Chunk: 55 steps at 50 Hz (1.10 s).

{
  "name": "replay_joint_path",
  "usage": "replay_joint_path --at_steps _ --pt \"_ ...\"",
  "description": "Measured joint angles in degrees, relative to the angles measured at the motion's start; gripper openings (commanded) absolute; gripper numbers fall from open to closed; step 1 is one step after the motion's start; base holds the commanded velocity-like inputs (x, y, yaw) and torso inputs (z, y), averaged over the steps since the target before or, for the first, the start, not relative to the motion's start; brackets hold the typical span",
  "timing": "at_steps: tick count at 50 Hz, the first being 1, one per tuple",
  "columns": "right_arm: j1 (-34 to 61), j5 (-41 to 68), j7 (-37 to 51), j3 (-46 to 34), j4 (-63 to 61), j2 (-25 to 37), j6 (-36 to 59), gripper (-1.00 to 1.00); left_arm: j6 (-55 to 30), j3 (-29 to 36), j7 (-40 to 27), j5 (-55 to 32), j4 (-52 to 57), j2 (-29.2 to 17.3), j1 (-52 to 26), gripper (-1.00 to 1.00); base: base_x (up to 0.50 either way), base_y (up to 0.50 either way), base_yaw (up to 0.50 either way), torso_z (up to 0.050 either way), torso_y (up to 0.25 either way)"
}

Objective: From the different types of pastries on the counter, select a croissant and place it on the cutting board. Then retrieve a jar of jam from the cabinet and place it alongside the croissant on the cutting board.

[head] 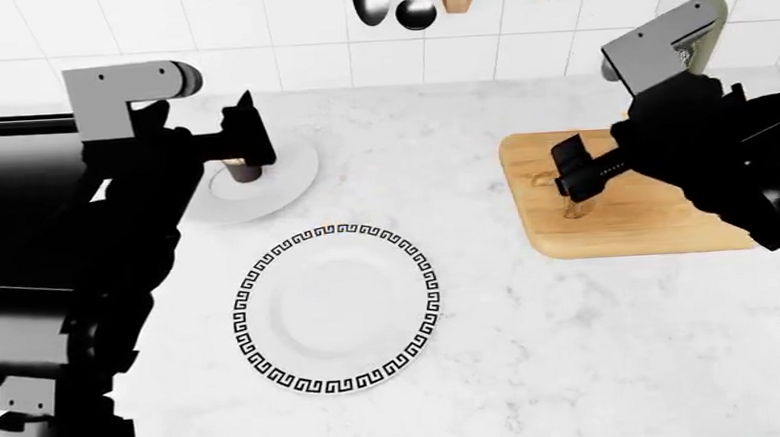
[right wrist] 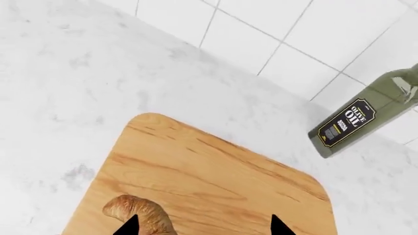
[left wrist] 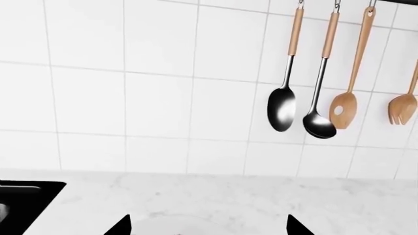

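The croissant (right wrist: 134, 211) lies on the cutting board (right wrist: 216, 171), near one corner. My right gripper (right wrist: 203, 226) hovers over it, open, its jaws far apart, with one fingertip (right wrist: 130, 226) in front of the pastry. In the head view the right gripper (head: 578, 177) is low over the board (head: 658, 224), and only a sliver of croissant (head: 574, 209) shows beneath it. My left gripper (head: 246, 136) is open above a small white plate (head: 288, 179) bearing the cupcake (head: 239, 172), which is mostly hidden. The jar of jam and the cabinet are out of view.
A round plate with a black Greek-key rim (head: 339, 306) lies mid-counter (head: 505, 373). A dark green oil bottle (right wrist: 365, 117) stands by the tiled wall behind the board. Spoons and wooden utensils (left wrist: 320, 98) hang on the wall. A black recess (left wrist: 19, 205) lies left of the left gripper.
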Motion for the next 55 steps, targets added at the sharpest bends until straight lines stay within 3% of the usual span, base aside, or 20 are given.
replay_joint_path --at_steps 5,26,41,55 --pt "0.10 3.12 2.45 4.38 -6.57 0.85 2.29 1.00 -0.47 -0.06 -0.28 -0.33 1.17 -0.25 0.14 1.00 0.00 0.00 0.00 0.000 0.000" --pt "-2.16 14.45 19.43 26.02 -33.66 0.46 8.99 1.00 -6.95 -2.41 -2.63 -5.26 13.71 -2.22 2.10 1.00 0.00 0.00 0.00 -0.007 0.226" --pt "-3.05 11.93 26.89 29.27 -42.42 -2.51 3.66 1.00 -9.80 -5.10 -4.41 -7.98 18.48 -3.27 3.65 1.00 0.00 0.00 0.00 0.000 0.000" --pt "-2.15 13.15 32.72 33.07 -50.79 -2.98 4.29 1.00 -10.65 -5.53 -5.31 -8.79 19.68 -3.46 4.21 1.00 0.00 0.00 0.00 0.000 0.000"
